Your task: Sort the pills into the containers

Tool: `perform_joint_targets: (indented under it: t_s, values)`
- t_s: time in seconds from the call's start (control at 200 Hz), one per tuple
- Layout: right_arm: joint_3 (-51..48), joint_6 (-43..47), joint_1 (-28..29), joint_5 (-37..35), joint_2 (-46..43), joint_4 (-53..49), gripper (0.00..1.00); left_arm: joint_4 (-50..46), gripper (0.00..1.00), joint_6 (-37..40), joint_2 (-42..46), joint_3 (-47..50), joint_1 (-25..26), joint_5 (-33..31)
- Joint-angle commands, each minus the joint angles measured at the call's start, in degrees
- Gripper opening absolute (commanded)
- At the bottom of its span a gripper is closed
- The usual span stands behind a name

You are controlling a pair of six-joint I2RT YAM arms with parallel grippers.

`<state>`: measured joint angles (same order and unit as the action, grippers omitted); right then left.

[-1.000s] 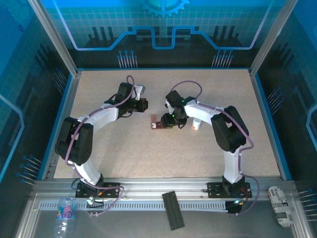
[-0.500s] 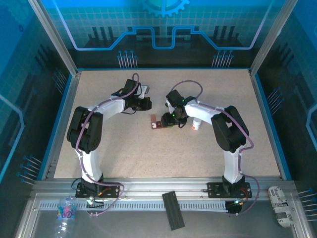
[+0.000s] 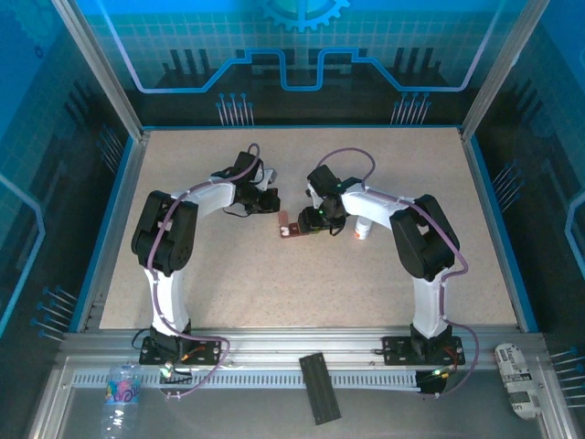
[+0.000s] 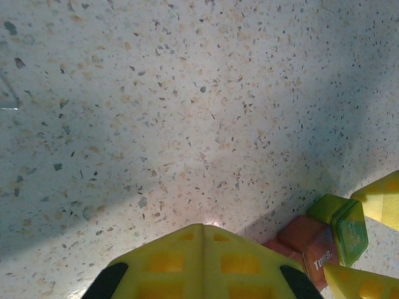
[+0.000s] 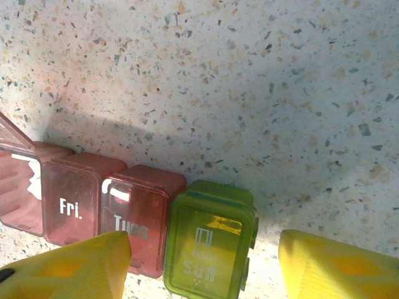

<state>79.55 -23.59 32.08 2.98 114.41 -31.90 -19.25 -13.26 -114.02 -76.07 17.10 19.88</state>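
While your right pincer (image 5: pixel 202 252) hangs released over green end of containers (image 5: pixel 134 212), your left pincer (image 4: pixel 202 232) stays off them, clenched, empty, above table (image 4: pixel 187 93).

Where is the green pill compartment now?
In the right wrist view the green compartment sits bottom centre, right of the red Tues. compartment, straddled by the open right gripper.

1. Containers (image 5: pixel 134 230): translucent glossy plastic, 3 compartments dark red and 1 green; white lettering printed on the lids.
2. Table (image 5: pixel 262 75): speckled, stone-look surface, smooth and matt.
3. Right gripper (image 5: pixel 202 255): fingers (image 5: pixel 336 268) of yellow plastic, matt.
4. Left gripper (image 4: pixel 202 232): yellow matt plastic, with moulded square recesses.
5. Arm shells (image 3: pixel 201 195): white, smooth, with a slight sheen.
6. Frame rails (image 3: pixel 302 340): bare grey metal.
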Motion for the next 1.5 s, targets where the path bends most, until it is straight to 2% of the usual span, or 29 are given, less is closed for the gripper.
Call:
perform_joint_targets:
  t_s: [0.0, 0.72, 1.496]
  values:
    - [-0.7, -0.9, -0.7, -0.4, 2.0, -0.5, 0.65, -1.3, 0.00, -0.5, -0.7, -1.1, 0.5, 2.5]
    - [-0.8, -1.8, -0.9, -0.2, 2.8, -0.4, 0.63, 5.1, 0.00, -5.3, 7.6, 8.2, 1.8, 6.6]
    - [-1.3, -2.3, -1.2, 0.2, 3.7, 0.4, 0.62, 6.7, 0.00, -6.4, 12.0, 14.9, 5.2, 6.2]
